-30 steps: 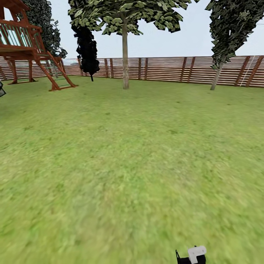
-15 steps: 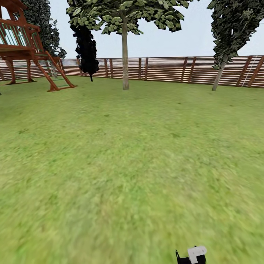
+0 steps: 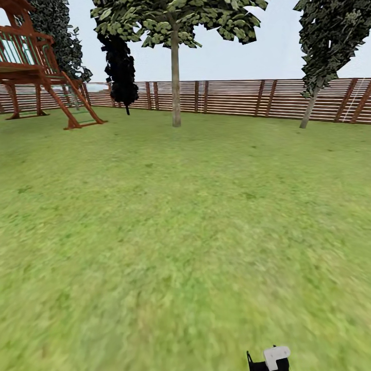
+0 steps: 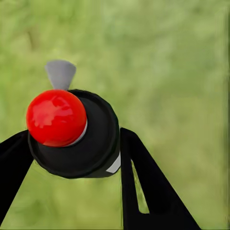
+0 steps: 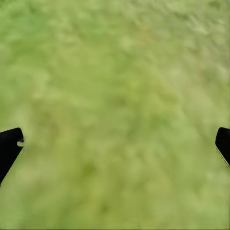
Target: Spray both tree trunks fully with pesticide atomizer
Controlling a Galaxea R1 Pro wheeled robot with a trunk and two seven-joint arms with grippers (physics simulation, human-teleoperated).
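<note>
Wide open lawn ahead, fence along the top. Pale-trunk tree top center. Left gripper jaws clamped on the atomizer; right gripper jaws spread wide.

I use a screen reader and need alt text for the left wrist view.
The left gripper holds the pesticide atomizer, a black round body with a glossy red knob and a grey nozzle. Its black fingers flank it, with blurred green lawn behind.
</note>
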